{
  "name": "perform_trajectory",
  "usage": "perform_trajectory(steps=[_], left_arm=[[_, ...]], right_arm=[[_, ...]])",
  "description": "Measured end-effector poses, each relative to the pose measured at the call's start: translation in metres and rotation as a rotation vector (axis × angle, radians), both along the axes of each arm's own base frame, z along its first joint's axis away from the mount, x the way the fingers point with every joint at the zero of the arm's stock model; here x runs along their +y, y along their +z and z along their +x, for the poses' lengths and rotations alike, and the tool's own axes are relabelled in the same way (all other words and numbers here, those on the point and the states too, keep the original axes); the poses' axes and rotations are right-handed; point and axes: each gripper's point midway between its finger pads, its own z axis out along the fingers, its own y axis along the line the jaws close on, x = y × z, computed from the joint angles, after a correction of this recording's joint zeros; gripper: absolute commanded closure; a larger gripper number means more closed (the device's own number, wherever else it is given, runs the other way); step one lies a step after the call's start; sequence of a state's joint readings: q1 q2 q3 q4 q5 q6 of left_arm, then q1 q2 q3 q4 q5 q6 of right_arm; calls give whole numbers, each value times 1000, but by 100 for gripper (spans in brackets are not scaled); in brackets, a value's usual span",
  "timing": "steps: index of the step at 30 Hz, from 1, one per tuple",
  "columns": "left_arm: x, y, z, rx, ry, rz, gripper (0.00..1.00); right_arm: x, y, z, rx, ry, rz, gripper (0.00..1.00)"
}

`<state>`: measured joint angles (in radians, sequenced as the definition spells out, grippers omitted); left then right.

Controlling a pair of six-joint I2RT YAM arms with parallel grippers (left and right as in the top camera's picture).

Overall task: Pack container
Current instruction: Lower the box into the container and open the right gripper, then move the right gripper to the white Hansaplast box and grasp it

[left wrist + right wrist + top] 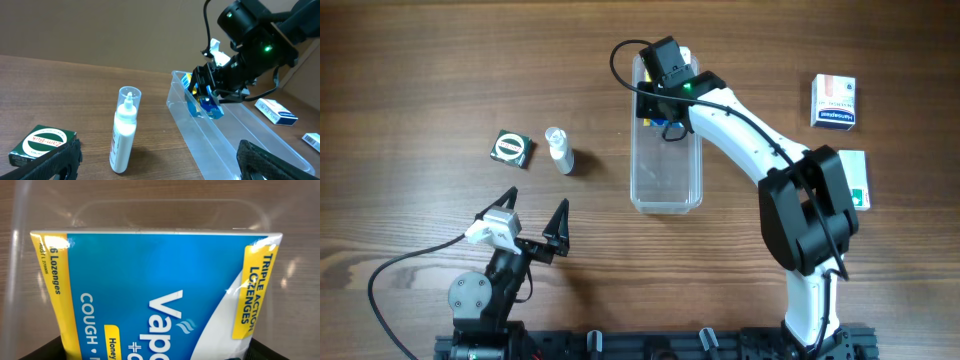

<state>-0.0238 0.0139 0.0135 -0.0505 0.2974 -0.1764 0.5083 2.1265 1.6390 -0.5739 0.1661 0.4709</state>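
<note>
The container [667,190], a long clear plastic tub toward the bench's far edge, has the right hand [660,116] gripping a blue-and-yellow lozenge box [160,295] inside its far end, so the placing step seems underway and calls next for letting go, while the left hand [536,203] hangs spread wide.

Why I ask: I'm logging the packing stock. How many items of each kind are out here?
Cardboard boxes: 4 (lozenge box, green box, white-and-blue box, white-and-green box)
White bottle: 1
Clear container: 1
Total: 6
</note>
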Motion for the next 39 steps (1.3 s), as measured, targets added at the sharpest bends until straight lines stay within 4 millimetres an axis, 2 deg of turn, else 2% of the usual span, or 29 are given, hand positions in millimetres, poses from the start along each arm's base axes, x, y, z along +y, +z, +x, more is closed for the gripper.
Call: perform_trajectory(steps=[3, 9, 14, 18, 20, 22, 23, 26, 27, 29, 30, 32, 33, 34, 36, 39], left_arm=[[0, 0, 0, 0, 0, 0, 0], [0, 0, 0, 0, 0, 0, 0], [0, 0, 0, 0, 0, 0, 0], [0, 0, 0, 0, 0, 0, 0], [0, 0, 0, 0, 0, 0, 0], [0, 0, 0, 0, 0, 0, 0], [0, 0, 0, 0, 0, 0, 0], [0, 0, 0, 0, 0, 0, 0], [0, 0, 0, 0, 0, 0, 0], [0, 0, 0, 0, 0, 0, 0], [0, 0, 0, 0, 0, 0, 0], [0, 0, 0, 0, 0, 0, 0], [0, 0, 0, 0, 0, 0, 0], [0, 0, 0, 0, 0, 0, 0], [0, 0, 0, 0, 0, 0, 0], [0, 0, 0, 0, 0, 0, 0]], right_arm=[[2, 3, 7, -32, -5, 6, 14], [1, 4, 8, -39, -9, 3, 11], [1, 3, 7, -34, -9, 0, 18], [-4, 8, -2, -8, -4, -17, 19], [-7, 24, -7, -13, 1, -18, 14], [-10, 49, -13, -37, 15, -14, 7], [-14, 69, -19, -55, 36, -20, 4], [-26, 103, -26, -96, 82, -40, 0], [-37, 117, -28, -115, 89, -50, 0], [-75, 152, -28, -169, 62, -66, 0], [-102, 166, -25, -191, 31, -77, 0], [-168, 189, -17, -234, -42, -110, 0], [-199, 192, -13, -239, -70, -124, 0], [-221, 192, -12, -236, -94, -133, 0], [-284, 180, -13, -193, -178, -156, 0], [-328, 156, -15, -129, -219, -174, 0]])
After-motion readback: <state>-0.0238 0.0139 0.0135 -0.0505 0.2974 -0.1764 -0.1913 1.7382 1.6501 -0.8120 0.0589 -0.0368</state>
